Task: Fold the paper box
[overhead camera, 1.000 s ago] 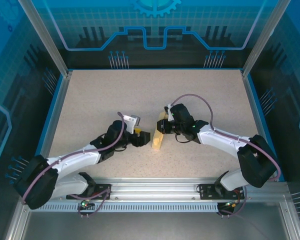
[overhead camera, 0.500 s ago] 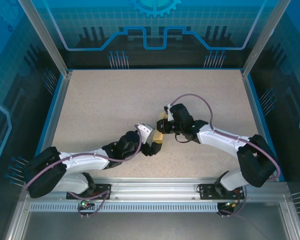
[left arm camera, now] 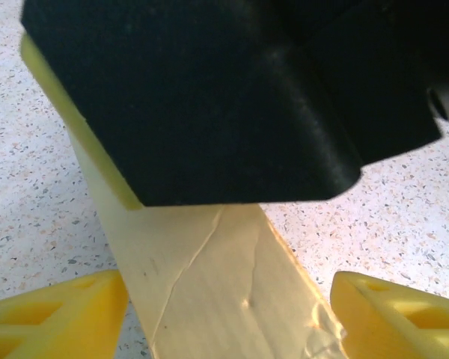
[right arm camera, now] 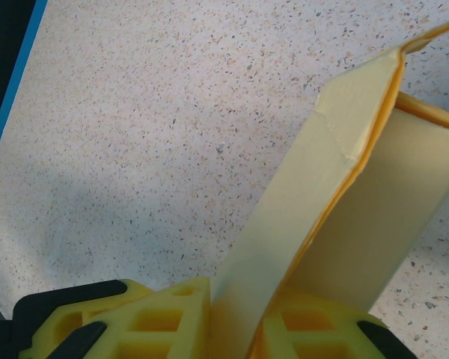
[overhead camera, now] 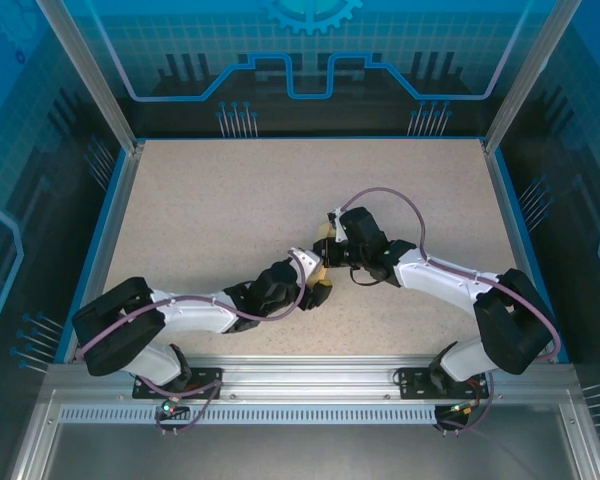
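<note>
One speckled beige desk [overhead camera: 200,200]; all the work sits at its middle. Pale yellow thin-cardboard paper box [right arm camera: 314,202] is held up above it, between the two sets of fingers, one creased panel lifted. Right fingers [right arm camera: 165,318] pinched tight on that panel's lower edge. Left fingers [left arm camera: 52,314] spread apart, straddling the box body, not gripping. Risks, as I judge: a hard left squeeze dents the thin wall; a sideways shove against the right pinch tears the crease.

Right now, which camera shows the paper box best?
The right wrist view: the paper box stands close up, with its folded panels and raised flap clear. The left wrist view shows one creased side, the rest hidden. In the top view it is a tiny sliver.
</note>
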`<state>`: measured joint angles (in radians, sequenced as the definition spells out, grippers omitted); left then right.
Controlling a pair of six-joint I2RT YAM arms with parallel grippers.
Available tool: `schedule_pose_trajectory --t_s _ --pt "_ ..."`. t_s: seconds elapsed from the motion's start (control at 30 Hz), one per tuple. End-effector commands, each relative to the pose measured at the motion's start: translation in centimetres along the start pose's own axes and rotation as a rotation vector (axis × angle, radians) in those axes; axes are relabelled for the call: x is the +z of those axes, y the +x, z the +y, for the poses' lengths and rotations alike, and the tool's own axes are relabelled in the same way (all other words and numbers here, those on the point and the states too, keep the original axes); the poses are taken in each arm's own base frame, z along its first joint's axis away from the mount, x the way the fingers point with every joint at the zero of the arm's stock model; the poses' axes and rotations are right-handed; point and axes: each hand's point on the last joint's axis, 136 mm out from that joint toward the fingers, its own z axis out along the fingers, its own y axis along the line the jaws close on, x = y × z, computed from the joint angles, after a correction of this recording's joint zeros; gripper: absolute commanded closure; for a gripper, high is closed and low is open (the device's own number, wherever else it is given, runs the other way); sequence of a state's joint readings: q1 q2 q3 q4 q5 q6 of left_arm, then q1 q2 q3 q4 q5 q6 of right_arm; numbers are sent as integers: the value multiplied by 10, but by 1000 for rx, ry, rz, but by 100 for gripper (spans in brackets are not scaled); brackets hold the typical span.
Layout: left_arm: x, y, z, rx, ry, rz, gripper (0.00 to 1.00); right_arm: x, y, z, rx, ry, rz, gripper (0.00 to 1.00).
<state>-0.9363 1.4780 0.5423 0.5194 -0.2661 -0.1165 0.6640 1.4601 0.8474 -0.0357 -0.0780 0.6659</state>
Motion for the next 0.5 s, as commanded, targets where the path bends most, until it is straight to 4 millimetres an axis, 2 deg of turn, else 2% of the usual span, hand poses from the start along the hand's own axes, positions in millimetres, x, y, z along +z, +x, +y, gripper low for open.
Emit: schedule_pose_trajectory --t_s 0.0,0.47 --pt "2 -15 -2 4 -7 -59 33 7 17 -14 -4 71 52 79" --pt "-2 -10 2 16 -24 -67 58 6 15 -14 -5 72 45 77"
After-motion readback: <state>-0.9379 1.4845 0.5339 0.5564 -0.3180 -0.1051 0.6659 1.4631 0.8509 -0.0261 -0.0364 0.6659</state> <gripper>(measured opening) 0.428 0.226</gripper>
